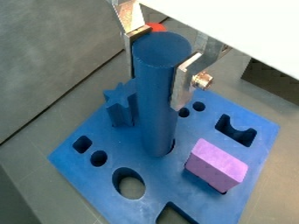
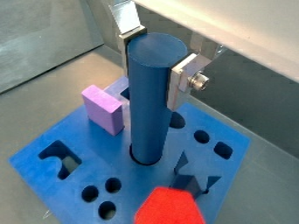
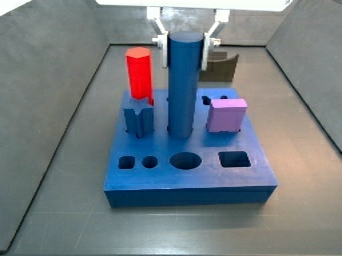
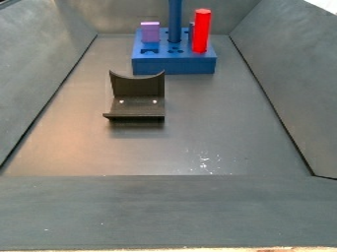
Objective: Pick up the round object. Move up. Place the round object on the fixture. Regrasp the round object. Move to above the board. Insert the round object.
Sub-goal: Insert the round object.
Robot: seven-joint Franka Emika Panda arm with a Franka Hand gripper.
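The round object (image 1: 155, 96), a long blue cylinder, stands upright with its lower end in a round hole of the blue board (image 1: 163, 188). It also shows in a wrist view (image 2: 149, 105) and in both side views (image 3: 185, 85) (image 4: 174, 25). My gripper (image 1: 158, 61) is above the board, its silver fingers (image 1: 187, 83) pressed on opposite sides of the cylinder near its top, shut on it; it also shows in a wrist view (image 2: 156, 59) and in a side view (image 3: 187, 35). The fixture (image 4: 134, 98) stands on the floor apart from the board.
In the board (image 3: 187, 185) stand a red hexagonal peg (image 3: 139, 72), a short dark-blue star peg (image 3: 136, 115) and a lilac cube (image 3: 227, 115), all close round the cylinder. Several holes in the board's front are open. Grey walls enclose the floor.
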